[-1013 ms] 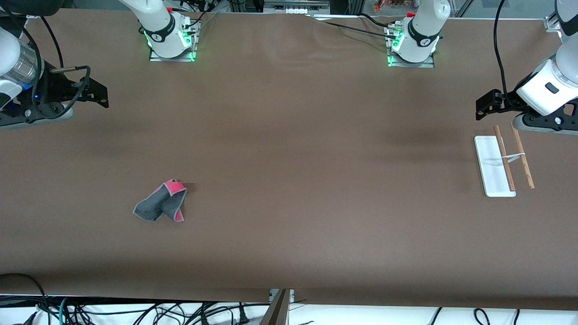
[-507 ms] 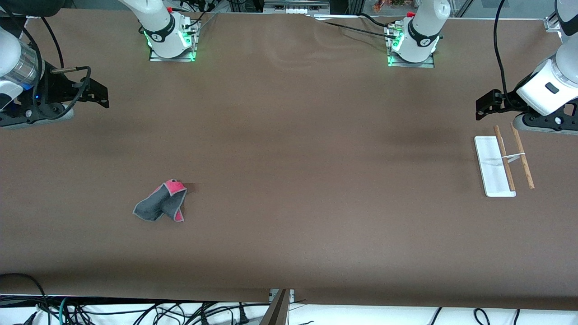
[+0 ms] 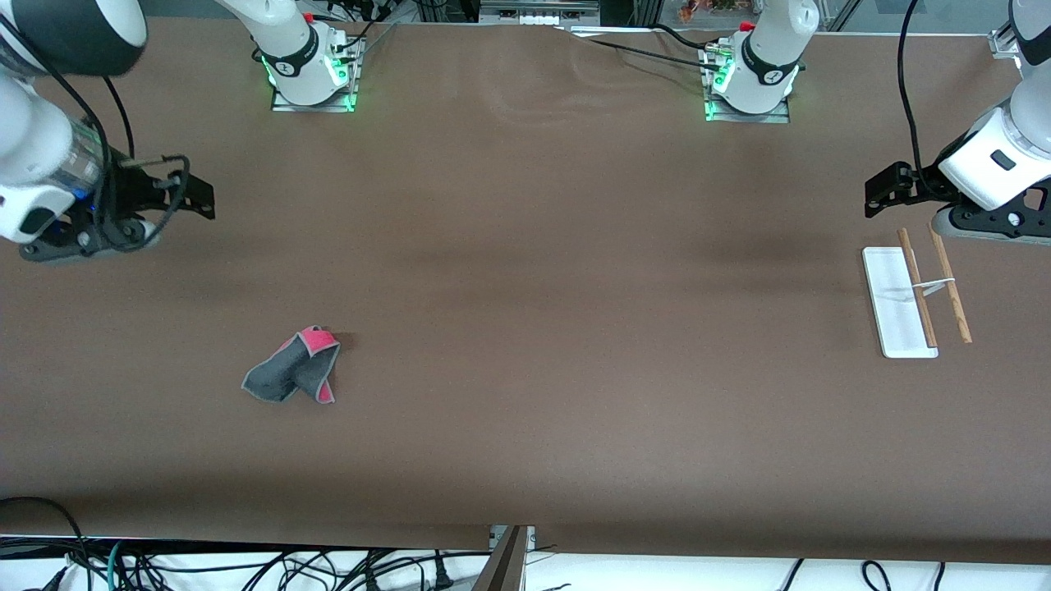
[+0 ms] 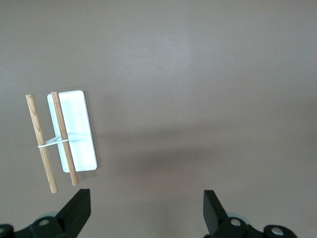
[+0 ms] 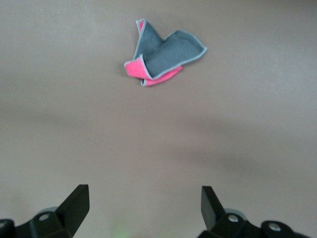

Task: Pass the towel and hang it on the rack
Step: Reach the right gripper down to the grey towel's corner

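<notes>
The towel (image 3: 292,367) lies crumpled on the brown table, dark grey with pink-red folds, toward the right arm's end. It also shows in the right wrist view (image 5: 163,54). My right gripper (image 3: 201,197) is open and empty, over bare table well apart from the towel; its fingers frame bare table in the right wrist view (image 5: 143,206). The rack (image 3: 891,304) stands at the left arm's end, with a white base and two wooden rods. It also shows in the left wrist view (image 4: 79,139). My left gripper (image 3: 874,195) is open and empty over the table beside the rack (image 4: 146,210).
The two arm bases (image 3: 312,74) (image 3: 751,82) with green lights stand along the table's edge farthest from the front camera. Cables (image 3: 246,566) lie below the table's near edge. A wide stretch of brown tabletop separates the towel and the rack.
My right arm has shifted its gripper a little toward the towel and the table's middle. The left arm, the towel and the rack have not moved.
</notes>
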